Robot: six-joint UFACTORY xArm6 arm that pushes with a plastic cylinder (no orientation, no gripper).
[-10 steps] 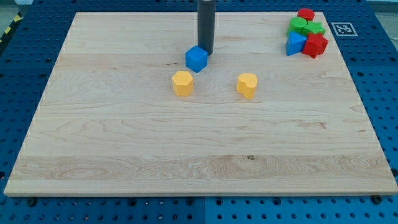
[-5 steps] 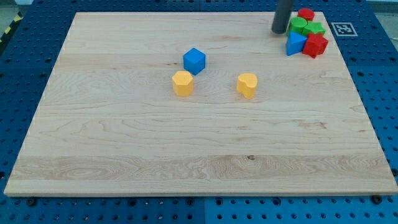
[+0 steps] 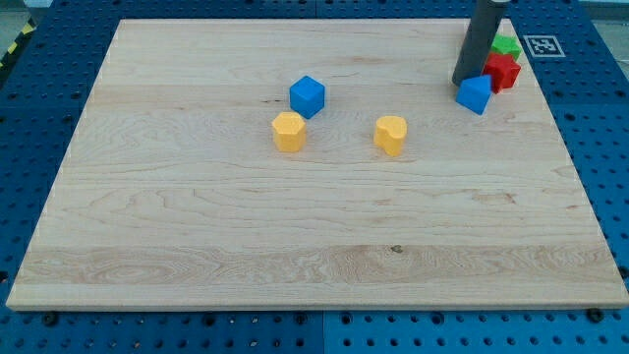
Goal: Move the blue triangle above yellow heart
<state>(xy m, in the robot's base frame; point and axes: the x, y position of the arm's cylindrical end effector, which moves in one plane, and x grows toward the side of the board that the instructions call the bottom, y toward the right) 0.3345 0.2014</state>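
Observation:
The blue triangle (image 3: 475,94) lies near the board's upper right, just below and right of my tip (image 3: 464,82), which touches its upper left side. The yellow heart (image 3: 390,135) sits near the board's middle, well to the lower left of the triangle. The dark rod rises from the tip out of the view's top and hides part of the block cluster behind it.
A blue cube (image 3: 308,95) and a yellow hexagon-like block (image 3: 288,131) sit left of the heart. A red block (image 3: 504,72) and a green block (image 3: 506,45) stay at the upper right, beside the rod. The wooden board (image 3: 197,246) lies on a blue pegboard.
My tip went from the blue cube across to the upper-right cluster, then level toward the board's lower edge. The blue triangle has slid down out of the cluster; some cluster blocks are now hidden behind the rod.

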